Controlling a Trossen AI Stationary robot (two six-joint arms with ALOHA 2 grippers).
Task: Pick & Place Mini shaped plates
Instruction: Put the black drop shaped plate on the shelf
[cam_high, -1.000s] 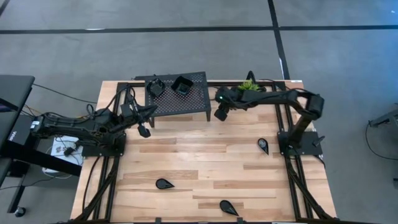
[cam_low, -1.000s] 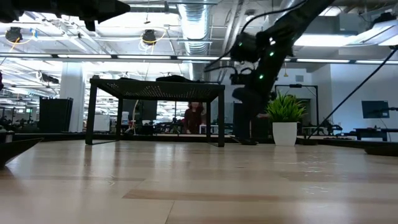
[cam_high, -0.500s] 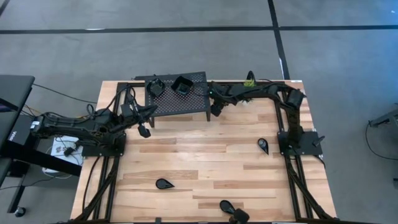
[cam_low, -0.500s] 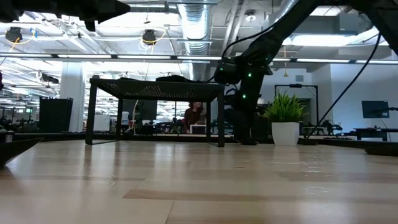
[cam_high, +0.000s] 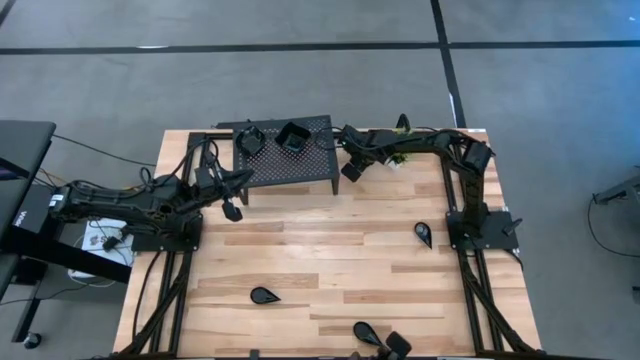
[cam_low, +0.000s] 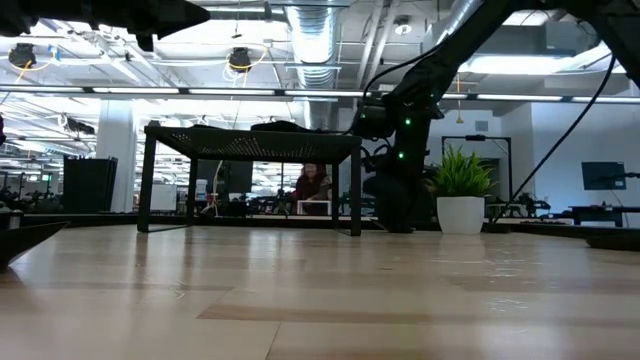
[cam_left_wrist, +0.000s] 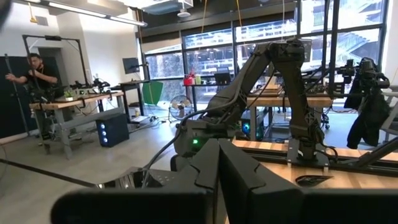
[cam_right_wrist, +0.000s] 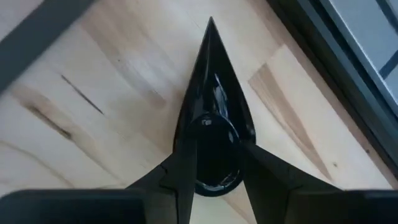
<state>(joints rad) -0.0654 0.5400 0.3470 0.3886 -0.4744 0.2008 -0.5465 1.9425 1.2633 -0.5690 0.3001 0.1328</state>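
My right gripper is beside the right end of the black perforated stand, near the table's far edge, part open around a glossy black teardrop plate. Two more black plates sit on top of the stand. Three other teardrop plates lie flat on the wood. My left gripper waits shut and empty near the stand's left front leg. My right gripper straddles the teardrop plate at its round end, one finger at each side edge. The fingers lie along the plate, whose pointed tip sticks out ahead of them. The plate is on the wood.
A small green potted plant stands just behind my right arm at the far edge. A dark thing shows at the near edge beside the nearest teardrop plate. The table's middle is bare wood. People show in the room beyond.
My right arm has folded its elbow in, and its gripper has moved a little toward the far edge, ending close to the stand's right end. A dark thing has come in at the near edge beside the nearest teardrop plate.
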